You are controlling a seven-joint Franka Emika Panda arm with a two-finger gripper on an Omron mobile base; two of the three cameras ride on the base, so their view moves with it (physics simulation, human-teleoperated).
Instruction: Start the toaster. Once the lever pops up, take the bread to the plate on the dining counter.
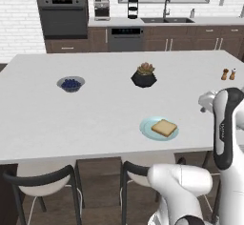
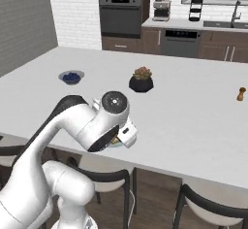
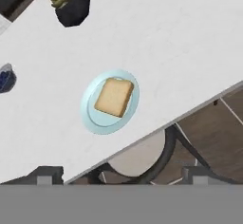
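Observation:
The bread (image 1: 164,128) (image 3: 114,97), a golden-tan square slice, lies flat on the pale blue plate (image 1: 147,126) (image 3: 92,118). The plate sits near the front edge of the white dining counter (image 1: 95,114) (image 3: 180,52). My gripper (image 3: 122,174) hovers open above the plate, off towards the counter's edge. Its two dark fingertips (image 3: 47,174) stand wide apart with nothing between them. In the right base view my own arm covers most of the plate. The toaster is out of view.
A small bowl of blue berries (image 1: 71,84) (image 3: 4,78) and a succulent in a black pot (image 1: 144,75) (image 3: 70,4) stand farther back on the counter. Two shakers (image 1: 228,74) are at its right. Chairs (image 1: 43,181) (image 3: 142,156) are tucked under the front edge.

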